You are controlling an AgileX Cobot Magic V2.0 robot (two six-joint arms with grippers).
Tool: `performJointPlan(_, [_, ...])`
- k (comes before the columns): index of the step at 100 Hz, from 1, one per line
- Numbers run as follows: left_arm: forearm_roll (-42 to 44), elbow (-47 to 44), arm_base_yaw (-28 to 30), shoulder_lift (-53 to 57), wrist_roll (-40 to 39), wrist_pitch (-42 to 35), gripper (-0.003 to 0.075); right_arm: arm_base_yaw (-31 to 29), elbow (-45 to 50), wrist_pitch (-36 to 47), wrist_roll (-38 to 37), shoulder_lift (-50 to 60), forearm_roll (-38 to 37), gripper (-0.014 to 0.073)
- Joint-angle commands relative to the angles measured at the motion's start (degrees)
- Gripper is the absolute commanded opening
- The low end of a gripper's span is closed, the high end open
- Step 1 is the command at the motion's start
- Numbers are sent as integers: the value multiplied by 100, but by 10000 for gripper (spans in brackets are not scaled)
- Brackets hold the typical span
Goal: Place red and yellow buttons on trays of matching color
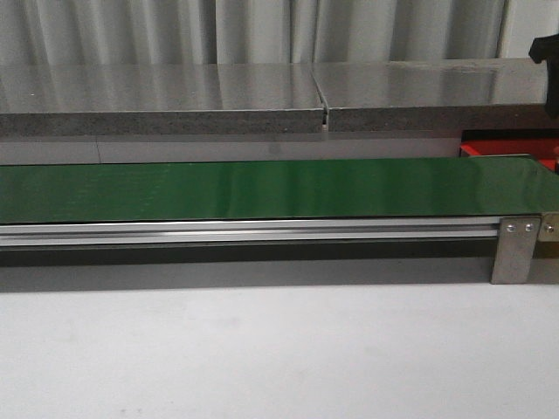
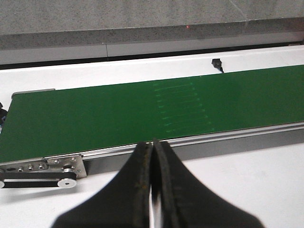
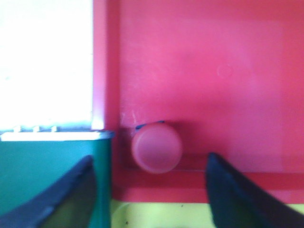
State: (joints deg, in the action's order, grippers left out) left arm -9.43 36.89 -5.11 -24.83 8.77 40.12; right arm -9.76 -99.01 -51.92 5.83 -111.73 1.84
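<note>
Right gripper (image 3: 149, 185) hung over the red tray (image 3: 228, 71) with its fingers (image 3: 71, 194) spread wide, nothing between them. One red button (image 3: 156, 148) sat inside the tray, tucked in a corner, touching or nearly touching the rim. Right wrist view was blurred, so I couldn't tell if the cap stood upright or slightly tilted; it looked cap-up. From the button, the green belt (image 3: 47, 166) end lay at about 9 o'clock, and a yellow-green surface (image 3: 156, 213) showed at 6 o'clock, past the tray rim. Could be the yellow tray, not certain.

Left gripper (image 2: 153, 190) was pressed together, empty, parked just short of the conveyor (image 2: 118, 114). Belt was bare in the left wrist and front views: no buttons riding on it. In the front view only a sliver of the red tray (image 1: 489, 148) showed at 3 o'clock, behind the belt's end.

Handling judgement: button should be light, rigid plastic, not fragile. The domed cap is smooth and likely slippery, so pinching the dome risks squirting it out. Better to take hold lower, on the cylindrical body under the cap, fingers on opposite sides. Sitting in the corner, the rim would block one finger if it needed regrasping. It reads as already placed on the matching color.
</note>
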Motion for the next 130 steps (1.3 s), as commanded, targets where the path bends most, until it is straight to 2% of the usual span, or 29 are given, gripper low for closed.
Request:
performJointPlan(1, [-93,138,-43,-57,4,-413,-19,90,-160,4,171,570,-84,305])
performJointPlan(14, [-93,138,-43,-57,4,-413,-19,162,-79,-28,171,926,-84,32])
performJointPlan(21, [-93,138,-43,-57,4,-413,-19,175,75,35,171,1152,-84,-71])
performJointPlan(83, [-93,138,-43,-57,4,-413,-19,175,2719,1098,348,3436,-79,-67])
performJointPlan(130, [-114,138,-43,-57,4,-521,-19,175,4916,2020,348,5958,-41,-67])
